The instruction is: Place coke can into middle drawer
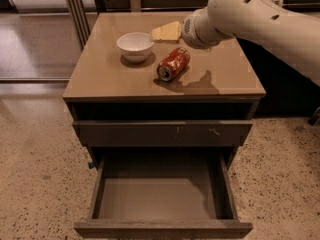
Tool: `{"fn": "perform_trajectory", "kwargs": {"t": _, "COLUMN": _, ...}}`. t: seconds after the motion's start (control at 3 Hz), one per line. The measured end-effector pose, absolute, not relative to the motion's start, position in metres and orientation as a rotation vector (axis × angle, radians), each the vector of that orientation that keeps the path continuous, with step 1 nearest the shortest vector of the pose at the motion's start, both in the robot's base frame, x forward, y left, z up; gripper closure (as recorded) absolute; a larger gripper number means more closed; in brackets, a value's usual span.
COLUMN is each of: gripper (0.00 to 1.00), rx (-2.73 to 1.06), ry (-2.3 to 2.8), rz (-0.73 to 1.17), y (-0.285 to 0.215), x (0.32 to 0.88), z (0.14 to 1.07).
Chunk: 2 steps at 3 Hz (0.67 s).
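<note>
The coke can (173, 64) lies on its side on the cabinet top (100, 76), red-orange with one silver end turned toward me. The gripper (166, 31) shows as a pale yellow wedge at the end of the white arm (250, 14). It is over the back of the cabinet top, behind the can and just right of the white bowl, apart from both. The middle drawer (160, 199) is pulled out at the bottom, its taupe floor bare.
A white bowl (135, 45) stands on the cabinet top left of the can. A shut drawer front with small white scratches (162, 133) sits above the open drawer. Speckled floor (35, 159) surrounds the cabinet, and a dark gap lies under the top.
</note>
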<state>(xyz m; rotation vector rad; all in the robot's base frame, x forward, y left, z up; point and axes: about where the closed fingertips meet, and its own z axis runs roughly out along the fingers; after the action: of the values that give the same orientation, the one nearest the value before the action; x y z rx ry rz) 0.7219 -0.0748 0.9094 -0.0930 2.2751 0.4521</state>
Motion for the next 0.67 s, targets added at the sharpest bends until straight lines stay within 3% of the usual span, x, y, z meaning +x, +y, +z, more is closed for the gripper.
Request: {"fn": "perform_trajectory", "kwargs": {"t": 0.67, "gripper": 0.00, "rx": -0.129, "ry": 2.290, "rz": 0.370, "y": -0.052, "x": 0.741, "z": 0.886}}
